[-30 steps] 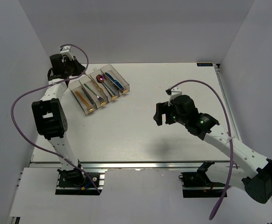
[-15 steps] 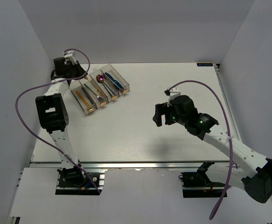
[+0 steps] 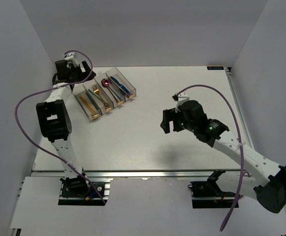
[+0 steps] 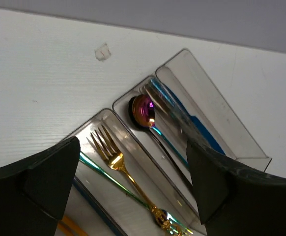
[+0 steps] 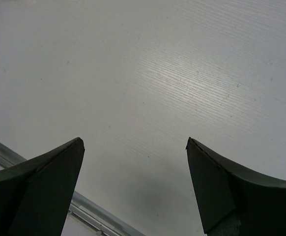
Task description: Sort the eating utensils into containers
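The containers form a row of four clear bins at the table's far left, with eating utensils lying inside them. Over their far end my left gripper hangs open, nothing between its fingers. In the left wrist view its jaws frame a gold fork and a thin greenish stick in one bin. The bin beside it holds a purple-gold spoon, and a blue knife lies further right. My right gripper hovers open and empty over bare table at mid-right.
An aluminium rail runs along the near table edge and shows in the right wrist view. White walls close in the left, far and right sides. Purple cables loop off both arms. A small pale scrap lies on the table beyond the bins.
My left gripper has gone from shut to wide open at the far end of the bins, and its wrist has shifted slightly. The right arm has not moved.
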